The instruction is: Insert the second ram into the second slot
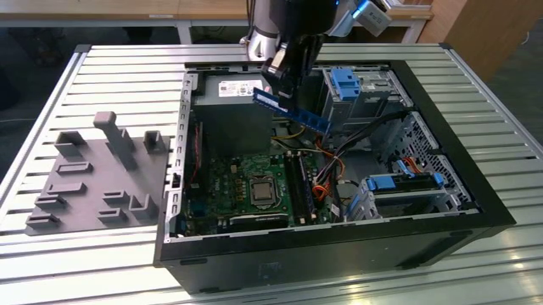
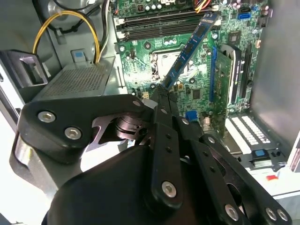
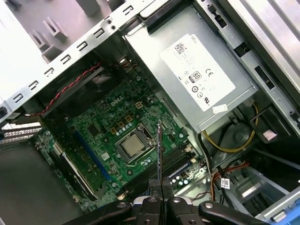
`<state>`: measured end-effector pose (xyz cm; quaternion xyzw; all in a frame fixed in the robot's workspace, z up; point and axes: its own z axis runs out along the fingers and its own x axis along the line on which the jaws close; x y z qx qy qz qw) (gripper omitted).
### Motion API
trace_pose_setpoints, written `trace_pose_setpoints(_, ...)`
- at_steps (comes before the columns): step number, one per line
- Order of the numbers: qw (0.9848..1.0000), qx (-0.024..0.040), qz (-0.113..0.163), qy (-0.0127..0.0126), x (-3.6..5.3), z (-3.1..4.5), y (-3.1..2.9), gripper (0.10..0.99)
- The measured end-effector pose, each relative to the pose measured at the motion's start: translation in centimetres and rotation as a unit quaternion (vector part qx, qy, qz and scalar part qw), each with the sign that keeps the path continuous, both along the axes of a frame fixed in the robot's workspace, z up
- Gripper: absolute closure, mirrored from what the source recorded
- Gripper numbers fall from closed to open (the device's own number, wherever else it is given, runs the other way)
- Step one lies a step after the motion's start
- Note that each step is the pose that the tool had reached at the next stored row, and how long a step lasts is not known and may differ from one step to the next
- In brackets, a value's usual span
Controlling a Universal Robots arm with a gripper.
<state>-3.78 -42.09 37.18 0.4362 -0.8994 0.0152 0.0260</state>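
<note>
Shows the gripper (image 1: 283, 94) clamped narrow near the middle of the second ram (image 1: 299, 114), carried at a slant in the air over the open computer case (image 1: 339, 232). Places the stick, in the exterior view, in front of the power supply (image 1: 229, 114) and well above the motherboard (image 1: 241, 184), touching neither. Presents it edge-on in the first wrist view, hanging over the board near the CPU socket (image 3: 131, 146), and lengthwise in the second wrist view, slanting away from the fingertips toward the memory slots (image 2: 159, 26). Leaves unclear whether a neighbouring slot is already filled.

Hazards, as judged from this pose:
- Could meet a slot corner-first and jam if lowered at this slant.
- Could pivot or slip under seating pressure, given a grip near the middle alone.
- Could land in the wrong slot, the slots lying close side by side.
- Could snag the loose cables (image 1: 327, 175) just beside the slots.
- Could stress the board if pressed down with the notch misaligned.

Sets the case on its side, open face up, on a slatted metal table (image 1: 102, 70). Lies next to a grey fixture plate (image 1: 85, 184) with upright pegs, at the exterior view's left. Backs onto wooden furniture (image 1: 484, 32) beyond the table's far edge.
</note>
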Motion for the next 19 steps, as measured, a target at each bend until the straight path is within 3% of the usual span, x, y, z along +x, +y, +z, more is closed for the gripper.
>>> trace_pose_setpoints(5, 0.9996, 0.0000, -0.028, -0.0015, 0.00, 0.00, 0.04, 0.969)
trace_pose_setpoints(10, 0.9982, 0.0000, -0.060, -0.0031, 0.00, 0.00, 0.11, 0.969)
trace_pose_setpoints(14, 0.9962, 0.0000, -0.087, -0.0043, 0.00, 0.00, 0.17, 0.969)
trace_pose_setpoints(19, 0.9925, -0.0001, -0.122, -0.0058, 0.00, 0.00, 0.29, 0.969)
